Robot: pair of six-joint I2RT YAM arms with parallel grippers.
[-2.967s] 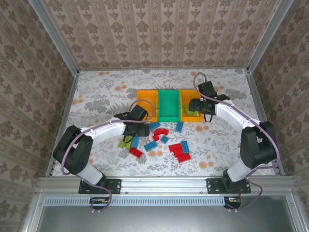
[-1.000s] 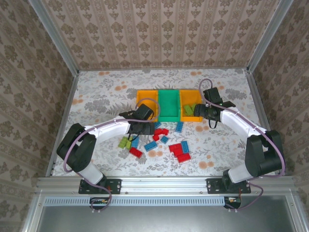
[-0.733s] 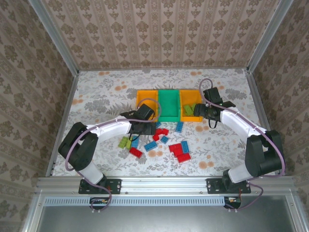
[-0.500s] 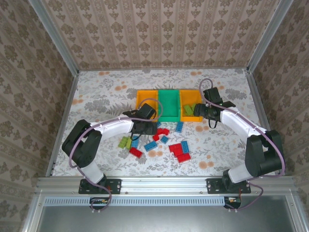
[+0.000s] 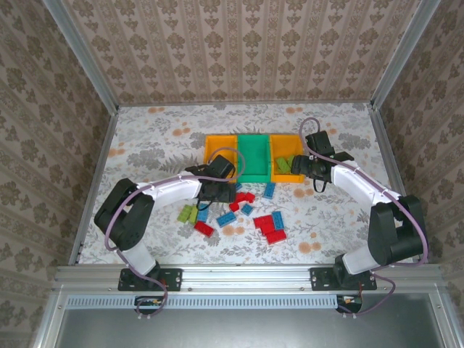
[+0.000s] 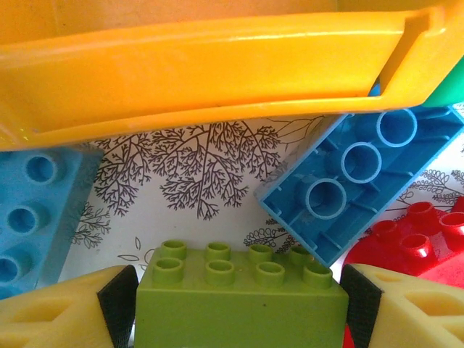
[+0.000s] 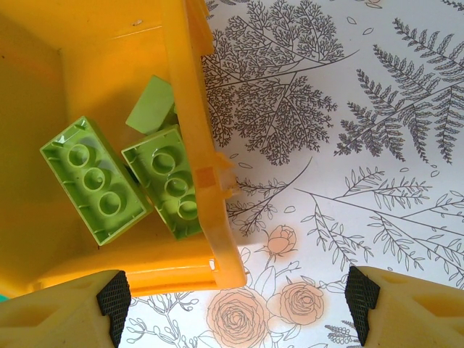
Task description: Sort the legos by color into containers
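The left fingers (image 6: 58, 312) stand open around a lime green brick (image 6: 243, 293) just beside the left orange bin (image 6: 203, 65), near a blue brick (image 6: 362, 181). The right fingers (image 7: 406, 304) stand wide over the right orange bin (image 7: 192, 109), which holds more green bricks (image 7: 94, 177).

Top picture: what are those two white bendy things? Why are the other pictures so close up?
Those are two robot arms, filmed from above. Each ends in a two-finger gripper with its own small camera: that makes the close-ups. On the flowery table lie small red, blue and lime green plastic bricks and three open plastic bins, two orange, one green. The left gripper stands open around a lime green brick. The right gripper is open, empty, over the edge of an orange bin holding lime green bricks.
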